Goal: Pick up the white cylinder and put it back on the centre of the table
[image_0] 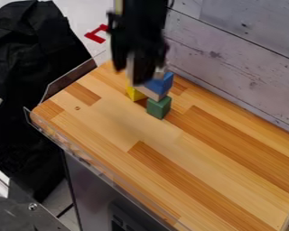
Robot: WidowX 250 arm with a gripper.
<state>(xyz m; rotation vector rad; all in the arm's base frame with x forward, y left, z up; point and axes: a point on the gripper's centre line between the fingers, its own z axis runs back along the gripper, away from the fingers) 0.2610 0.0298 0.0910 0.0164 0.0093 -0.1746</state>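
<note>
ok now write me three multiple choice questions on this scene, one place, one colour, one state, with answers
1. Where is the yellow block, seen from the camera?
A) right of the green block
B) left of the green block
C) on the floor

2. What colour is the wall?
A) pale grey
B) red
C) bright green

3. How is the green block?
A) hanging in the air
B) in a bowl
C) resting on the table

B: yellow shows to green's left.
A: its planks are pale grey.
C: its base meets the wood.
</note>
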